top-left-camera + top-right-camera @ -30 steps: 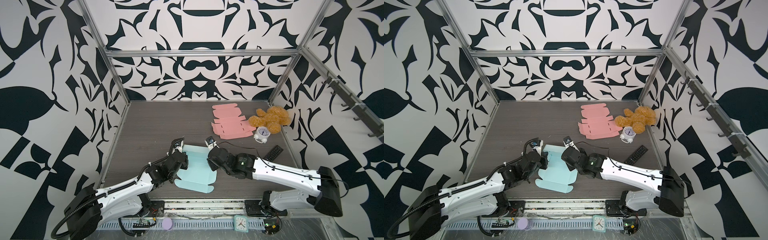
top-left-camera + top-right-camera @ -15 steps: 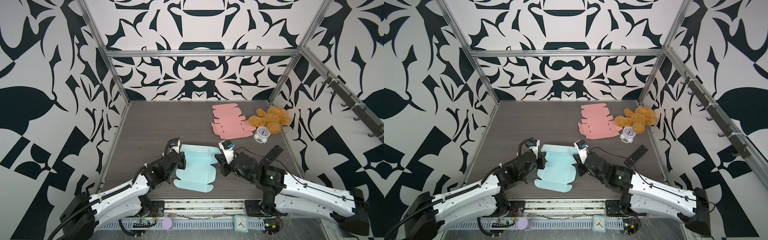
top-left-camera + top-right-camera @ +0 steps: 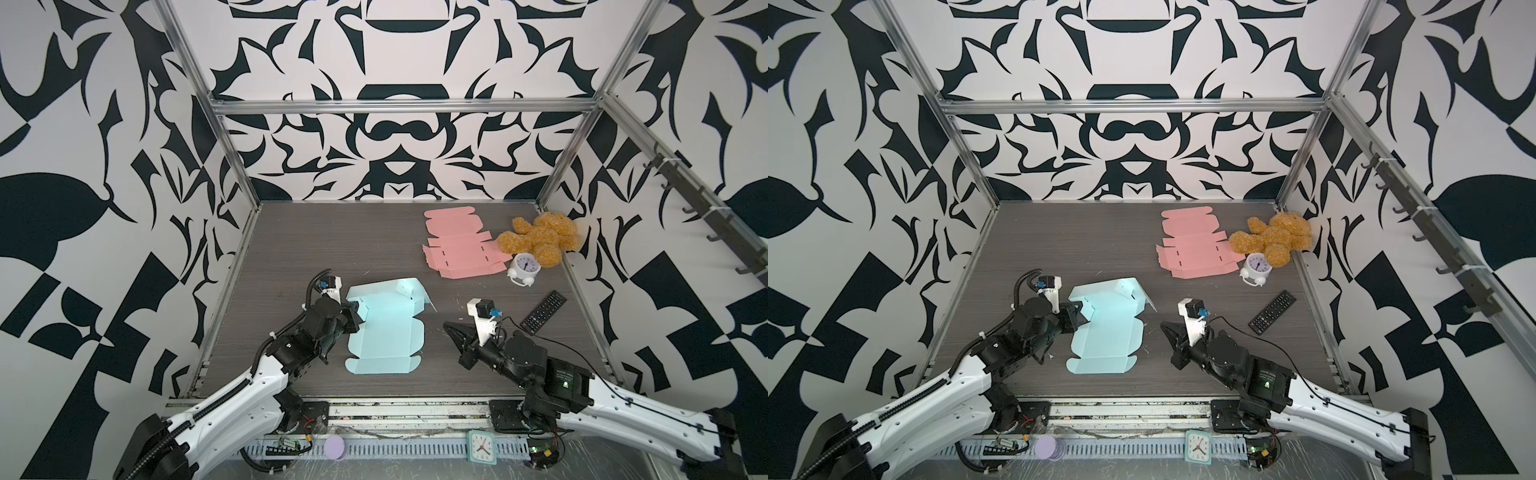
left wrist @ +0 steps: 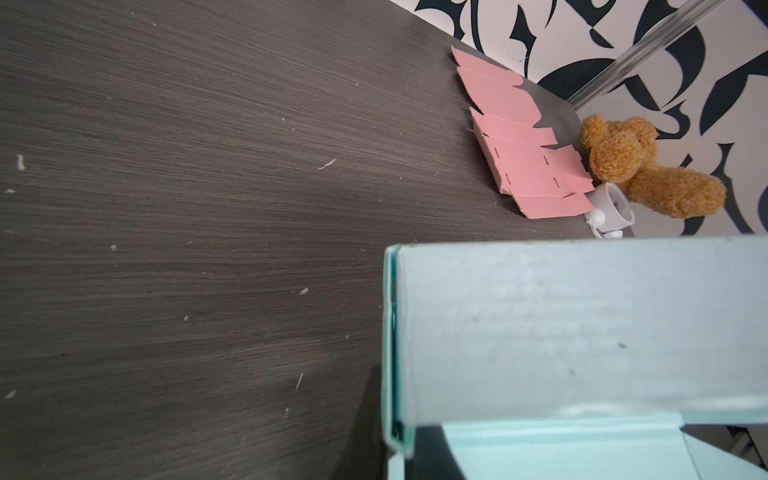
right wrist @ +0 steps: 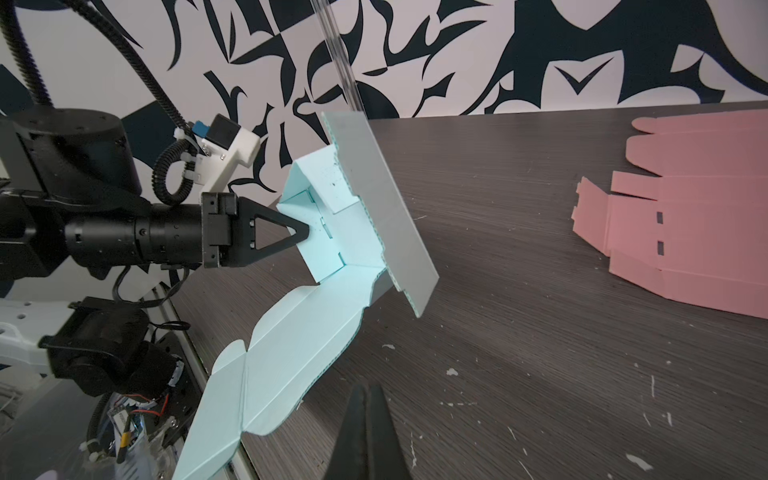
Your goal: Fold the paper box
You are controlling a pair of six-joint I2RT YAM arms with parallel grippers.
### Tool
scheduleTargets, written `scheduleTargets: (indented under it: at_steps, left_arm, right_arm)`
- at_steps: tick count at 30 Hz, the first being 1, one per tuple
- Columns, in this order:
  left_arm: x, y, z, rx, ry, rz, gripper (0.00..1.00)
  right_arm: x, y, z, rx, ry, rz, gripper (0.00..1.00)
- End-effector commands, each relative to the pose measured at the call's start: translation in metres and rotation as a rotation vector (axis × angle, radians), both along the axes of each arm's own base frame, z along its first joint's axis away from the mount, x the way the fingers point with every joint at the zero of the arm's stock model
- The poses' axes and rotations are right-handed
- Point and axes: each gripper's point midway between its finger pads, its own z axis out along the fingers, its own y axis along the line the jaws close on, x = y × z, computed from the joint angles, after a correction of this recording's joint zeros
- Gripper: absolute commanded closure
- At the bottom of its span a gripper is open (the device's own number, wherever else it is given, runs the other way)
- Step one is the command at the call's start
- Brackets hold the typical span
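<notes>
The light blue paper box (image 3: pixel 386 332) (image 3: pixel 1106 332) is held up off the dark table, sloping down toward the front, in both top views. Its far end is folded up, with a panel leaning over (image 5: pixel 382 208). My left gripper (image 3: pixel 353 318) (image 3: pixel 1079 318) (image 5: pixel 307 232) is shut on the doubled side wall at the box's left far corner (image 4: pixel 395 415). My right gripper (image 3: pixel 446 325) (image 3: pixel 1164 326) (image 5: pixel 365 388) is shut and holds nothing. It hovers to the right of the box, a clear gap away.
At the back right lies a flat pink box blank (image 3: pixel 461 249), with a teddy bear (image 3: pixel 540 239) and a small white alarm clock (image 3: pixel 524 266) beside it. A black remote (image 3: pixel 543 311) lies right of my right gripper. Metal frame posts edge the table.
My right gripper has left the box's right edge and drawn back to the right and toward the front. The box's far panel now stands raised. The left gripper keeps its hold.
</notes>
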Motion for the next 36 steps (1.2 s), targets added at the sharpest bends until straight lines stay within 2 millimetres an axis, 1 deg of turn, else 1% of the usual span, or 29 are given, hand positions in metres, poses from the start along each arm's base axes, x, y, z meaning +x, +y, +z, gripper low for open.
scheduleTargets:
  at_steps: [1, 4, 5, 8, 14, 17, 26, 36]
  left_arm:
    - [-0.003, -0.009, 0.014, -0.085, -0.003, -0.033, 1.0]
    - [-0.004, -0.013, 0.019, -0.111, 0.001, -0.047, 1.0]
    - [-0.004, -0.014, 0.02, -0.119, 0.002, -0.051, 1.0]
    - [-0.005, -0.018, 0.025, -0.14, 0.0, -0.063, 1.0]
    - [-0.006, -0.022, 0.029, -0.176, 0.0, -0.078, 1.0]
    - [-0.007, -0.024, 0.03, -0.191, 0.004, -0.082, 1.0]
    - [-0.008, -0.025, 0.029, -0.208, 0.004, -0.087, 1.0]
    - [-0.009, -0.025, 0.025, -0.202, 0.013, -0.091, 1.0]
  right_arm:
    - [0.001, 0.012, 0.018, 0.102, -0.029, 0.022, 1.0]
    - [0.002, 0.02, 0.024, 0.154, -0.037, 0.037, 1.0]
    - [-0.001, 0.025, 0.027, 0.174, -0.039, 0.069, 1.0]
    - [0.0, 0.03, 0.033, 0.2, -0.052, 0.076, 1.0]
    - [0.003, 0.028, 0.036, 0.232, -0.065, 0.056, 1.0]
    - [0.01, 0.022, 0.037, 0.238, -0.076, 0.0, 1.0]
    - [0.02, 0.02, 0.039, 0.239, -0.09, -0.055, 1.0]
    - [0.03, 0.029, 0.045, 0.21, -0.119, -0.064, 1.0]
